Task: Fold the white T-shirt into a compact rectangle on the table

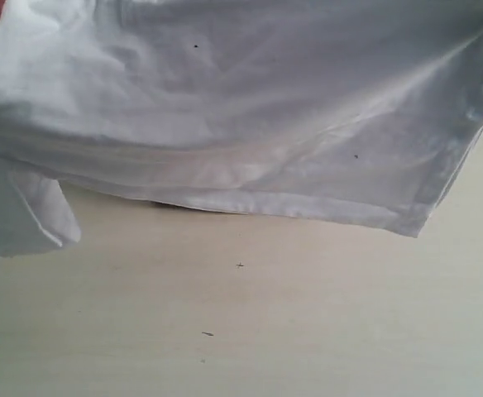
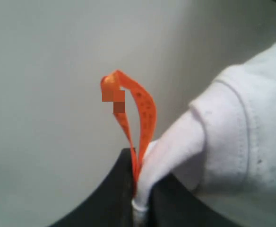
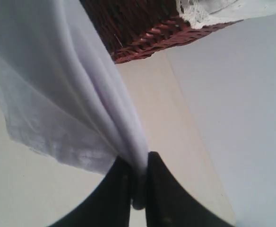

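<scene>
My left fingers were clamped on the shirt at the collar, with the orange tag pinched in alongside the cloth and looping up out of the grip. My right fingers were closed tight on a bunched fold of the same shirt, the fabric fanning away from them. Between the two grips the shirt hung as a loose sheet over the desk. Its hem sagged low toward the surface, and a sleeve drooped at one side (whether the hem brushed the desk, I could not tell).

I judged this the spreading step: nothing was folded yet, and the shirt was neither flat nor squared. The basket sat at the back of the desk.

The next move, as I saw it, called for drawing my two grips apart to take out the slack. Then I would lower the shirt evenly so the hem landed first and the body rolled down flat, well away from the basket.
</scene>
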Action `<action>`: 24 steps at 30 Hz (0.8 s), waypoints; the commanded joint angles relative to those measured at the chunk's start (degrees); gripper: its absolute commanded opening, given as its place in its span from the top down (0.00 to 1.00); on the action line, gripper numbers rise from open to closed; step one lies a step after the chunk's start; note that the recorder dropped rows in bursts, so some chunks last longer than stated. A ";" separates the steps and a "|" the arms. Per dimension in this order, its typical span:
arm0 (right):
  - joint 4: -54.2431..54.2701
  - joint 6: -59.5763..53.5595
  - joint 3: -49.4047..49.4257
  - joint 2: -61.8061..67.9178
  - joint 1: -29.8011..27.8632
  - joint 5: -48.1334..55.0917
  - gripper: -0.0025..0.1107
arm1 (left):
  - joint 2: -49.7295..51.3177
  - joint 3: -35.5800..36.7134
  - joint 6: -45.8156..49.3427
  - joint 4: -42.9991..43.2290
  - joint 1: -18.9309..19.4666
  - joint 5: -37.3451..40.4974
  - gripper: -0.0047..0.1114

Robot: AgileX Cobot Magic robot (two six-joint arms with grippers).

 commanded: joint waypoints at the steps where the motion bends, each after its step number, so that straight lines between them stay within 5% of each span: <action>1: 2.31 7.57 -0.68 -2.20 0.01 0.22 0.98 | -1.83 -0.57 -0.81 -0.07 -0.06 6.10 0.96; 14: 7.54 16.68 -0.68 -16.09 4.74 6.45 0.98 | -16.49 -0.57 -1.00 -5.69 -0.06 22.50 0.96; 20: 7.09 23.31 1.40 -17.71 4.74 6.45 0.98 | -15.47 -0.57 -1.49 -6.82 -0.06 33.25 0.96; 24: 2.04 31.31 9.06 -13.40 4.74 6.45 0.98 | -11.95 1.02 -4.29 -10.24 -0.06 33.51 0.96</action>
